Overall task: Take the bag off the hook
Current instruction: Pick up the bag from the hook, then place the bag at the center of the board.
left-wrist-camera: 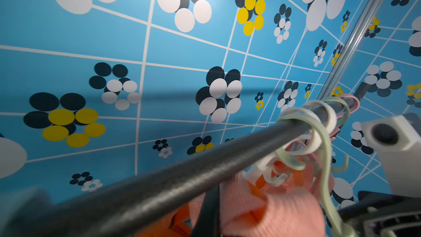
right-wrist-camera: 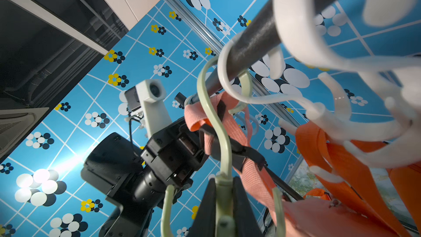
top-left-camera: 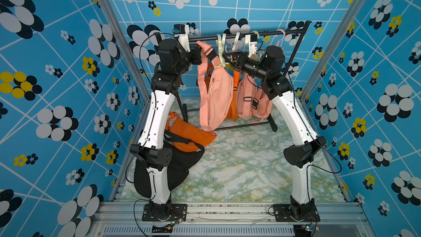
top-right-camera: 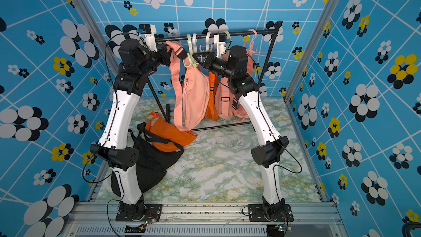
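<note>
A pink bag (top-left-camera: 215, 96) (top-right-camera: 196, 96) hangs below the black rail (top-left-camera: 268, 33) (left-wrist-camera: 182, 178). Its strap (top-left-camera: 202, 46) (right-wrist-camera: 227, 119) (left-wrist-camera: 273, 210) runs up to my left gripper (top-left-camera: 199, 52) (top-right-camera: 169, 52) (right-wrist-camera: 191, 142), which is shut on it just under the rail. The pale green hook (top-left-camera: 220, 49) (top-right-camera: 190, 51) (left-wrist-camera: 325, 156) (right-wrist-camera: 214, 121) still loops over the rail. The bag's top hangs at its lower prongs. My right gripper (top-left-camera: 225, 56) (top-right-camera: 194, 56) (right-wrist-camera: 224, 185) is shut on the hook's stem, one dark finger (right-wrist-camera: 241, 201) on each side.
Farther right on the rail hang an orange bag (top-left-camera: 234, 96), another pink bag (top-left-camera: 252, 99), white hooks (top-left-camera: 235, 39) and a pink hook (top-left-camera: 280, 35). On the marbled floor (top-left-camera: 250, 167) by the left arm lie an orange bag (top-left-camera: 189, 133) and a black bag (top-left-camera: 177, 167).
</note>
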Robot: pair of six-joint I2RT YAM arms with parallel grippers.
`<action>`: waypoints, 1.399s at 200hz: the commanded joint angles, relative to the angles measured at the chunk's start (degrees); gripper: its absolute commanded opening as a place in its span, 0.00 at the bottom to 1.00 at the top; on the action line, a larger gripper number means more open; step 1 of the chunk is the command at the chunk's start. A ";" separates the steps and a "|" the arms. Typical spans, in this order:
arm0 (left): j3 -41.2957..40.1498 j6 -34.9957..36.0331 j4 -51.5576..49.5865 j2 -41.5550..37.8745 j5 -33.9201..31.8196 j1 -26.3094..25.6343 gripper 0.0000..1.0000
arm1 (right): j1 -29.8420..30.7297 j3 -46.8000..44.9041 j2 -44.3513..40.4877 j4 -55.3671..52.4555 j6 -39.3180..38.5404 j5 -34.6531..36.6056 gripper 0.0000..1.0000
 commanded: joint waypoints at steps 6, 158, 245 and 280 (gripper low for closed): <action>2.19 -3.14 4.76 0.52 -0.71 0.93 0.01 | 0.13 -0.33 -3.13 2.99 5.36 -7.92 0.08; -36.20 2.00 6.97 -26.16 -1.19 -6.44 0.00 | -1.28 -12.97 -14.38 -14.69 -16.04 3.84 0.97; -43.14 4.83 -3.65 -38.43 -5.69 -18.88 0.00 | 4.21 -38.37 -31.04 -18.11 -36.00 24.91 1.00; -50.22 1.31 -2.99 -41.04 -4.41 -22.96 0.03 | 4.20 -45.83 -36.85 -15.65 -37.48 29.03 0.99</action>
